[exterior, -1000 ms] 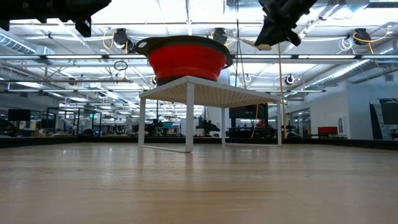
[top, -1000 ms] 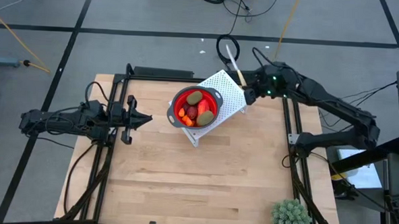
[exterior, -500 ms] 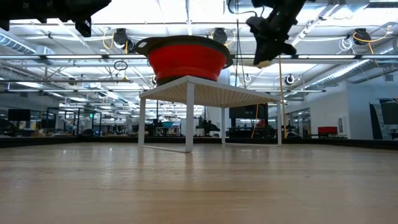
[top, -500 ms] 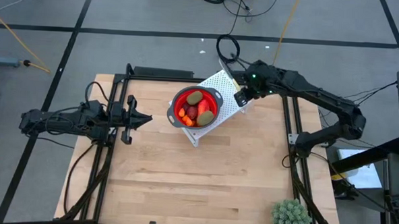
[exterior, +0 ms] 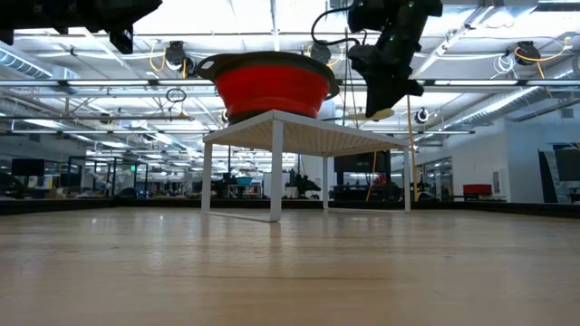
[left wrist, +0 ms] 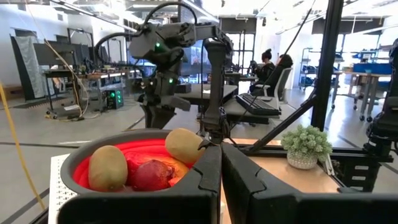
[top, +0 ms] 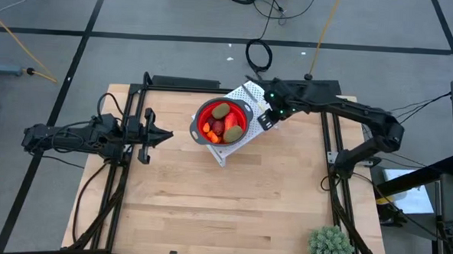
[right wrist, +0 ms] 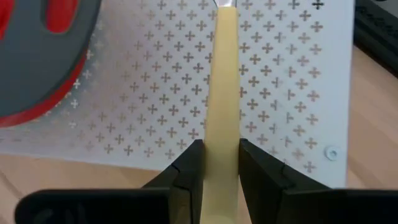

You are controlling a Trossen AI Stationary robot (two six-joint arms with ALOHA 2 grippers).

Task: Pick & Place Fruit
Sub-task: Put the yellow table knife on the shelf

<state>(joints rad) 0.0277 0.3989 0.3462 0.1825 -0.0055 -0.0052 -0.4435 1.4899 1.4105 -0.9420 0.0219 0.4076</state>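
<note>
The toy fruit (top: 222,123) sits inside one round red bowl with a grey rim (top: 244,112), and that bowl stands on one small white perforated stand with legs (top: 247,92) near the far middle of the light wooden table (top: 207,210). From above, two brown-green ovals can be counted in the bowl, one toward the far side and one toward the right, with one dark red ball between them and orange bits along the near-left side whose number cannot be told. The left wrist view shows the same two ovals and the dark red piece from the side.

The right gripper (top: 267,118) hangs over the stand's right edge, just beside the bowl's rim. Its two dark fingers (right wrist: 189,168) are clamped on one pale cream, flat stick-like handle (right wrist: 221,93), which runs out over the cross-patterned white plate; what is at its far end cannot be told.

The left gripper (top: 163,136) waits over the table's left side, well apart from the bowl, pointing toward it with its two fingers pressed together on nothing.

One spiky green plant (top: 329,246) stands at the near right corner of the table.
</note>
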